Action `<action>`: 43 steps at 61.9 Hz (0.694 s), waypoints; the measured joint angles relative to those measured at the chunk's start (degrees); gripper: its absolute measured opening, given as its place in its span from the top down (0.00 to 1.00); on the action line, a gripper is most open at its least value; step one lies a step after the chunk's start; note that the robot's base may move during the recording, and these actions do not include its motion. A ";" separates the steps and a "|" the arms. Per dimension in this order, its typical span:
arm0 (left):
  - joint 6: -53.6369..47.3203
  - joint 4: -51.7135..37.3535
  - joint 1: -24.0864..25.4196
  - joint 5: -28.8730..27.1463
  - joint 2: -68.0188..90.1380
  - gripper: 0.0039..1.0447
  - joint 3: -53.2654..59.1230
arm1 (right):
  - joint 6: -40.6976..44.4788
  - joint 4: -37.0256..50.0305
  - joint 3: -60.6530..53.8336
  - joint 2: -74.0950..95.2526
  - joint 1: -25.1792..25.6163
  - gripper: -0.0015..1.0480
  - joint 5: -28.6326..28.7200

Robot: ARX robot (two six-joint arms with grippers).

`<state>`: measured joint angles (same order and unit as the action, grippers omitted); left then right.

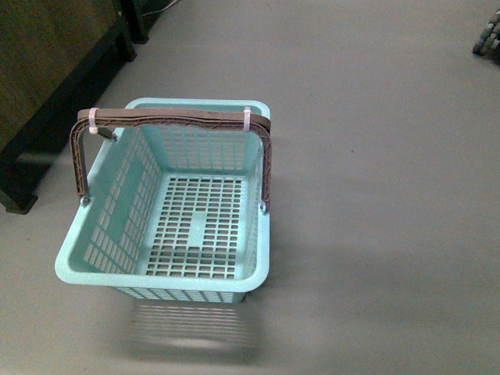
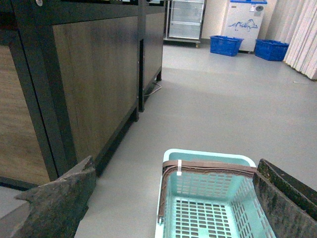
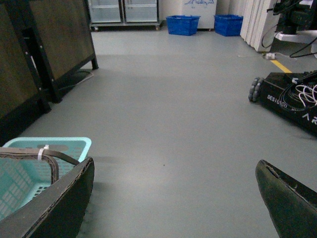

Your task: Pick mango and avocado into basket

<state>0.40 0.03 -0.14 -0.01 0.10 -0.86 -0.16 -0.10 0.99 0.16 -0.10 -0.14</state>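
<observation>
The basket (image 1: 117, 211) sits on bare grey floor (image 1: 375, 195), its mouth clear from above. Its brown handle (image 1: 180, 119) stands raised across the far rim, barring that end. A dark wooden cabinet (image 1: 47, 62) crowds its left side, while the right lies wide open

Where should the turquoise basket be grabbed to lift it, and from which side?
Take the brown handle at the middle of its top bar, between the two white zip ties, coming down from above. It stands raised over the empty basket, so the bar is free, and mid-bar should keep it level.
</observation>
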 joint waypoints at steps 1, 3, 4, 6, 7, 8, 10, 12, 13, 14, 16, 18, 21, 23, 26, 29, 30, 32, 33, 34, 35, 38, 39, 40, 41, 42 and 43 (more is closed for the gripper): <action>0.00 0.00 0.00 0.00 0.00 0.08 0.00 | 0.02 0.00 0.00 0.00 0.00 0.08 0.00; 0.00 0.00 0.00 0.00 0.00 0.08 0.00 | 0.00 0.00 0.00 0.00 0.00 0.08 0.00; 0.00 0.00 0.00 0.00 0.00 0.08 0.00 | 0.00 0.02 0.00 0.00 0.00 0.08 0.00; 0.00 0.00 0.00 0.00 0.00 0.08 0.00 | 0.02 0.00 0.00 0.02 0.00 0.08 0.00; 0.00 0.00 0.00 0.00 0.00 0.08 0.00 | 0.00 0.00 0.00 0.00 0.00 0.08 0.00; 0.00 0.00 0.00 0.00 0.00 0.08 0.00 | 0.02 0.00 0.00 0.00 0.00 0.08 0.00; 0.00 0.00 0.00 0.00 0.00 0.08 0.00 | 0.00 0.00 0.00 0.00 0.00 0.08 0.00; 0.00 0.00 0.00 0.00 0.00 0.08 0.00 | 0.00 0.00 0.00 0.02 0.00 0.08 0.00; 0.00 0.00 0.00 0.00 0.00 0.08 0.00 | 0.00 0.00 0.00 0.00 0.00 0.08 0.00; 0.00 0.00 0.00 0.00 0.00 0.08 0.00 | 0.00 0.00 0.00 0.00 0.00 0.08 0.00; 0.00 0.00 0.00 0.00 0.00 0.08 0.00 | 0.02 0.00 0.00 0.00 0.00 0.08 0.00; 0.00 0.00 0.00 0.00 0.00 0.08 0.00 | 0.02 0.00 0.00 0.00 0.00 0.08 0.00; 0.00 0.00 0.00 0.00 0.00 0.08 0.00 | 0.00 0.00 0.00 0.02 0.00 0.08 0.00; 0.00 0.00 0.00 0.00 0.00 0.08 0.00 | 0.02 0.00 0.00 0.02 0.00 0.08 0.00; 0.00 0.00 0.00 0.00 0.00 0.08 0.00 | 0.00 0.00 0.00 0.02 0.00 0.08 0.00; 0.00 0.00 0.00 0.00 0.00 0.08 0.00 | 0.00 0.00 0.00 0.00 0.00 0.08 0.00; 0.00 0.00 0.00 0.00 0.00 0.08 0.00 | 0.00 0.00 0.00 0.00 0.00 0.08 0.00; 0.00 0.00 0.00 0.00 0.00 0.08 0.00 | 0.00 0.00 0.00 0.00 0.00 0.08 0.00; 0.00 0.00 0.00 0.00 0.00 0.08 0.00 | 0.00 0.00 0.00 0.00 0.00 0.08 0.00; 0.00 0.00 0.00 0.00 0.00 0.08 0.00 | 0.00 0.00 0.00 0.02 0.00 0.08 0.00; 0.00 0.00 0.00 0.00 0.00 0.08 0.00 | 0.00 0.00 0.00 0.02 0.00 0.08 0.00; 0.00 0.00 0.00 0.00 0.00 0.08 0.00 | 0.02 0.00 0.00 0.00 0.00 0.08 0.00; 0.81 0.79 0.00 0.26 0.46 0.08 -0.22 | 0.02 0.00 0.00 0.02 0.00 0.08 0.00; 3.21 3.80 0.00 0.57 1.64 0.08 -1.36 | 0.02 0.00 0.00 0.00 0.00 0.08 0.00; 6.34 7.80 -0.22 0.85 3.54 0.08 -2.89 | 0.02 0.00 0.00 0.02 0.00 0.08 -0.02; 10.86 11.52 -0.59 0.35 6.01 0.08 -4.59 | 0.00 0.00 0.00 0.00 0.00 0.08 0.00; 12.81 13.25 -0.81 0.04 7.37 0.08 -5.40 | 0.00 0.00 0.00 0.00 0.00 0.08 0.00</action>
<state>13.21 13.28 -0.95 0.03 7.46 -6.26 -0.16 -0.10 0.99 0.16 -0.10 -0.14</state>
